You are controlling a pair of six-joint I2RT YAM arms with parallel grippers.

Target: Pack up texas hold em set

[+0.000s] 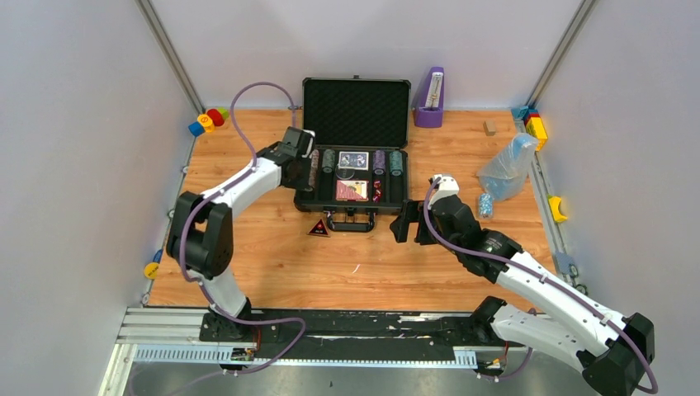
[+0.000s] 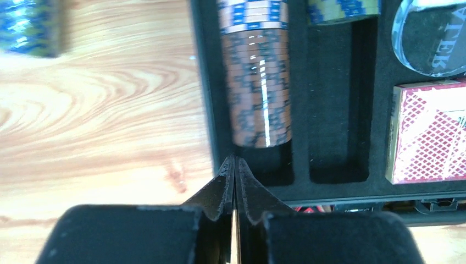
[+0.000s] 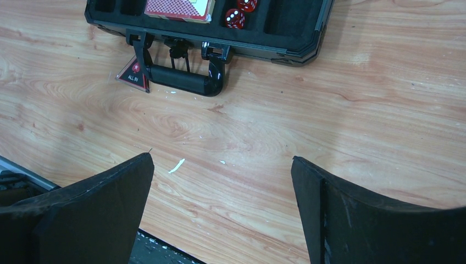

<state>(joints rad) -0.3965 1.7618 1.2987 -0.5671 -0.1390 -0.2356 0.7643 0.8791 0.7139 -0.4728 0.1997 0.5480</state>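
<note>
I am holding my left claw [image 2: 235, 165] clenched on nothing, its tips pressed together just beside the near end of the roll of brown chips [image 2: 258, 82], and I cannot tell whether they are touching it. The roll is lying in the leftmost slot of the case [image 2: 202, 99], its long axis running from the near wall toward the lid. The open case is sitting toward the far edge of the table [image 1: 272, 264], long side across, lid standing up at the back, and its handle [image 3: 184, 77] is pointing at the near edge. I am judging this step to be seating the roll: I should be nudging along its axis, low and slow, so the chips are sliding as one and not fanning out. My right claw [image 3: 221, 159] is hanging released over bare wood near the handle, while the triangle [image 3: 133, 74] is lying outside the case just beside the handle, waiting to be packed
</note>
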